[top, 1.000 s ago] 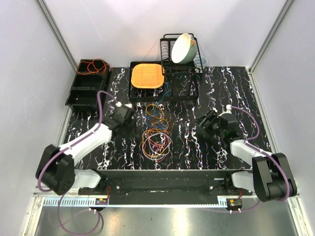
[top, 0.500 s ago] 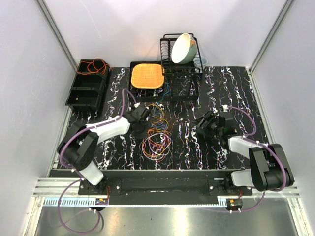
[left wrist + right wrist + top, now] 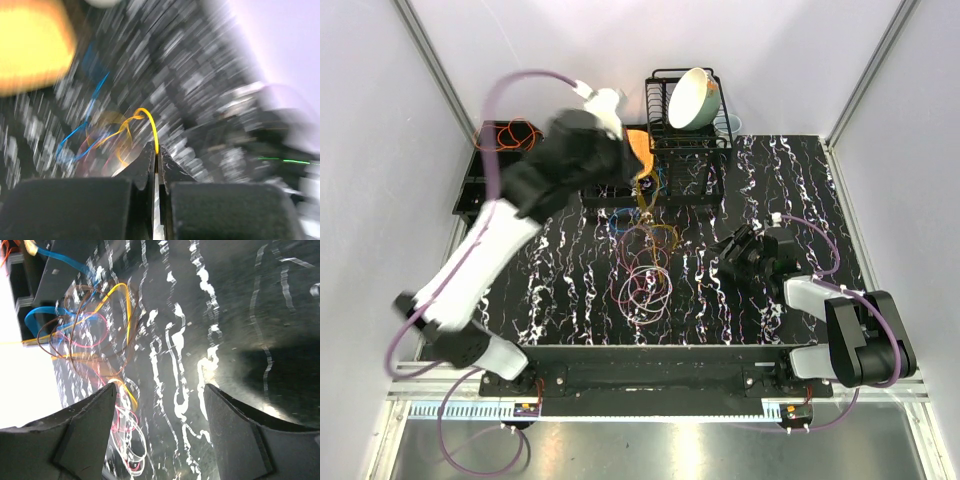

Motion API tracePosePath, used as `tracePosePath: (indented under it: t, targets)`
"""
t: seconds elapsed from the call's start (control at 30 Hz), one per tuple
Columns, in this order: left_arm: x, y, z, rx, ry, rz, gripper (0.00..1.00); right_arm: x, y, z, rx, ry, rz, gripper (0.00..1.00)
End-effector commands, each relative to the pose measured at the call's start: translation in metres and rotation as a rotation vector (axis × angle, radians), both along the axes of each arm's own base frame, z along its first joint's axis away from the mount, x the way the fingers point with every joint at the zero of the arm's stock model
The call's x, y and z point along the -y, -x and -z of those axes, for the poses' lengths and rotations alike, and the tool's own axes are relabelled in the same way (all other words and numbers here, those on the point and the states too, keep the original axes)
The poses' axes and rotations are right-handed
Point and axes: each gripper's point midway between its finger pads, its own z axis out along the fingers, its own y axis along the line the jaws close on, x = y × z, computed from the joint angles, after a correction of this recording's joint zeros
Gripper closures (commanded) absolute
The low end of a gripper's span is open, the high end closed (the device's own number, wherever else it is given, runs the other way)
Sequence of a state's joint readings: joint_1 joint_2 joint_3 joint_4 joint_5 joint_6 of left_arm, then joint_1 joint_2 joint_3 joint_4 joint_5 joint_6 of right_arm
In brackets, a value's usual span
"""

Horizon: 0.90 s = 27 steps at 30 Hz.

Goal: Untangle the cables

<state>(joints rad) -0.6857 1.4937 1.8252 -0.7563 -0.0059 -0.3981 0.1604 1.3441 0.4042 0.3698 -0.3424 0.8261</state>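
While the left gripper (image 3: 156, 156) was held high over the far middle of the table (image 3: 780, 190), fingers pressed together on one yellow cable (image 3: 148, 116), the other cables (image 3: 645, 280) hung and lay knotted below it at mid-table. The yellow strand, caught in blue and pink loops, could well drag the whole knot up or slip the pinch, since the right gripper (image 3: 160, 390), fingers spread, low on the right, pinned nothing. Counted: two grippers, one cable pinched, one orange cable (image 3: 510, 133) in the far-left bin (image 3: 485, 195); the knot's loops were too blurred to number.
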Motion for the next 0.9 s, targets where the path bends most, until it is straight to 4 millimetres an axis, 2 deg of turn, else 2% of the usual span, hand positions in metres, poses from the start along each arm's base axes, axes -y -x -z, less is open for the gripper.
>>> tracePosePath:
  t: [0.0,0.07,0.1,0.13,0.17,0.2,0.23,0.27,0.3,0.37,0.47,0.53,0.57,0.67,0.7,0.77,0.87]
  targets:
    - [-0.015,0.068,-0.082,0.149,0.109,0.183,1.00,-0.016,-0.007,-0.032,0.124,-0.043,-0.111,0.22]
    - [-0.018,0.072,-0.070,0.142,0.080,0.192,1.00,-0.027,-0.001,-0.057,0.226,-0.061,-0.217,0.23]
    - [-0.019,0.071,-0.047,0.102,0.043,0.190,1.00,-0.036,0.006,-0.081,0.283,-0.095,-0.288,0.22]
    - [-0.023,0.074,-0.037,0.090,0.029,0.191,1.00,-0.039,0.010,-0.092,0.301,-0.107,-0.314,0.22]
    - [-0.022,0.075,-0.009,0.038,-0.005,0.201,1.00,-0.043,0.016,-0.108,0.329,-0.131,-0.352,0.22]
    - [-0.022,0.078,0.003,0.017,-0.018,0.212,1.00,-0.045,0.020,-0.141,0.407,-0.143,-0.375,0.22]
    - [-0.023,0.085,0.010,0.006,-0.017,0.231,1.00,-0.048,0.024,-0.159,0.452,-0.158,-0.399,0.21]
    - [-0.019,0.092,0.031,-0.037,-0.023,0.276,1.00,-0.052,0.034,-0.177,0.490,-0.189,-0.452,0.21]
    - [-0.018,0.096,0.036,-0.045,-0.019,0.292,1.00,-0.054,0.040,-0.203,0.561,-0.196,-0.482,0.20]
    - [-0.020,0.102,0.050,-0.060,-0.021,0.306,1.00,-0.061,0.053,-0.231,0.618,-0.218,-0.573,0.20]
    - [-0.020,0.104,0.066,-0.089,-0.038,0.313,1.00,-0.068,0.063,-0.249,0.636,-0.234,-0.656,0.21]
    - [-0.019,0.103,0.075,-0.105,-0.040,0.308,1.00,-0.074,0.064,-0.249,0.612,-0.239,-0.677,0.21]
    - [-0.017,0.100,0.087,-0.121,-0.050,0.303,1.00,-0.076,0.062,-0.253,0.619,-0.235,-0.674,0.21]
    - [-0.012,0.094,0.110,-0.157,-0.053,0.296,1.00,-0.094,0.063,-0.245,0.595,-0.226,-0.698,0.21]
    - [-0.009,0.093,0.115,-0.172,-0.051,0.297,1.00,-0.098,0.061,-0.236,0.564,-0.221,-0.698,0.21]
    - [-0.003,0.093,0.122,-0.171,-0.029,0.316,1.00,-0.107,0.061,-0.224,0.535,-0.219,-0.701,0.20]
    - [0.001,0.096,0.121,-0.155,-0.015,0.350,1.00,-0.113,0.061,-0.220,0.516,-0.279,-0.713,0.19]
